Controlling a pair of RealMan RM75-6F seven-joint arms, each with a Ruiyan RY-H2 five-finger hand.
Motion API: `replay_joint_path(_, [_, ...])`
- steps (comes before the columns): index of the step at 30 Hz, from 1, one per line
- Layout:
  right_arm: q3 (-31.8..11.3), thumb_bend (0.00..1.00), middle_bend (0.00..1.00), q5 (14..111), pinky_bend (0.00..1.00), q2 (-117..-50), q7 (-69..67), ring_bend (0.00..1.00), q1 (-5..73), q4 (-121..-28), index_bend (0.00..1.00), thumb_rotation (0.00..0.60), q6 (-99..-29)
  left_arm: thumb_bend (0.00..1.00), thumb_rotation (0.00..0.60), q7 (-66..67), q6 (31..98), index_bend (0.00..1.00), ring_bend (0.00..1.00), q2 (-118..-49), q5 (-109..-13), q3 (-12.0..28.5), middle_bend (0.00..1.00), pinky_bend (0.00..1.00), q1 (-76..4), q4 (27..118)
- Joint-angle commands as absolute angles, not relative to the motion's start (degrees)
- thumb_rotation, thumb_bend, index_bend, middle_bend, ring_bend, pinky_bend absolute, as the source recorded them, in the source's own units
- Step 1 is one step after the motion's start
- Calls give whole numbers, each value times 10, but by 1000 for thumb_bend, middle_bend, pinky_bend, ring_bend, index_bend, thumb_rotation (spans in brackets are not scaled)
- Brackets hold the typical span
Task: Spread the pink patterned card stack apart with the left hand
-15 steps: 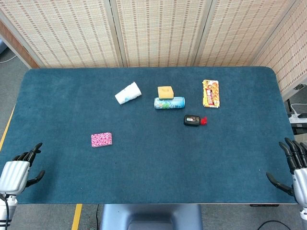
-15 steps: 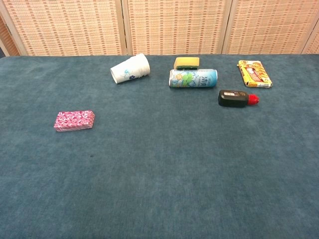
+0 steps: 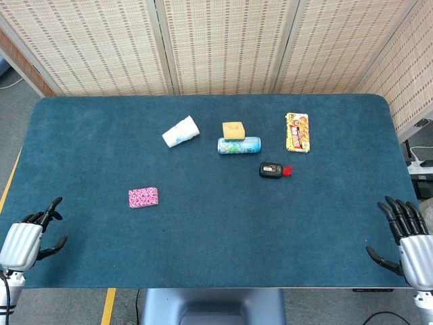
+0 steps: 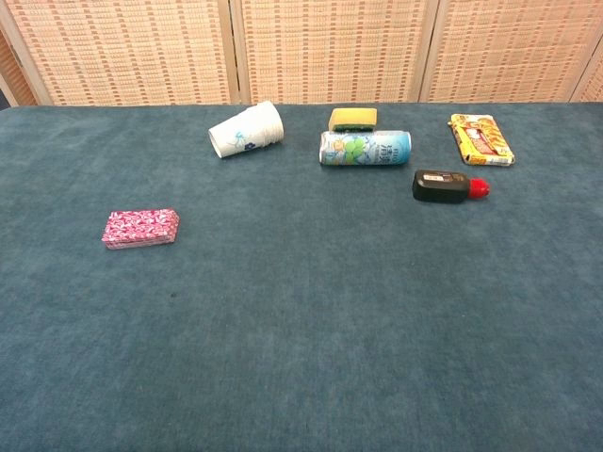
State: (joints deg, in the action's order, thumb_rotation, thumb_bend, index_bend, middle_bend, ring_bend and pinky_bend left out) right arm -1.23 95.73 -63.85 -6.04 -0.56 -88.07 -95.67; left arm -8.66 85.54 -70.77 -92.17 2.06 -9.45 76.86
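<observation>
So far only small shifts: against the earlier frame the left hand (image 3: 27, 237) sits at about the same height at the near table edge, fingers spread and empty, and the right hand (image 3: 409, 240) has slid slightly inward, also spread and empty. Meanwhile the pink patterned card stack (image 3: 143, 197) lies squared and untouched, well ahead and right of the left hand, so spreading has not begun.

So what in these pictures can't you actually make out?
- Both arms: the head view's bottom edge cuts them off, showing only the left hand and right hand; the chest view shows neither.
- Pink patterned card stack: too small to count its cards in either view.
- Yellow snack packet: print too small to read.
- Blue-green drink can lying on its side: label text too small to read.
</observation>
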Motion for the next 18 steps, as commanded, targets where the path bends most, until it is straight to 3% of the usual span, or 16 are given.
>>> replay_joint_path(1, [-16,130,28,948,40,-637,-54,0,0,-886,77,600,-944,247,600,-158,832,3,595,-717,-953,20,654,624,-134,720])
replay_joint_path(3, [-14,131,28,951,40,-636,-53,0,1,-887,77,600,-942,222,600,-184,812,0,706,-715,-969,16,748,728,-158,704])
replay_joint_path(8, [-11,130,29,960,41,-641,-53,0,-1,-882,77,600,-949,191,600,-265,778,18,885,-723,-1015,6,903,865,-221,674])
replay_joint_path(14, [-11,130,28,957,41,-641,-51,0,0,-882,77,600,-946,183,600,-264,756,44,936,-735,-1029,5,959,917,-252,657])
replay_joint_path(18, [-11,130,28,955,41,-638,-51,0,1,-884,77,600,-942,218,600,-271,683,83,952,-742,-1031,2,980,934,-309,688])
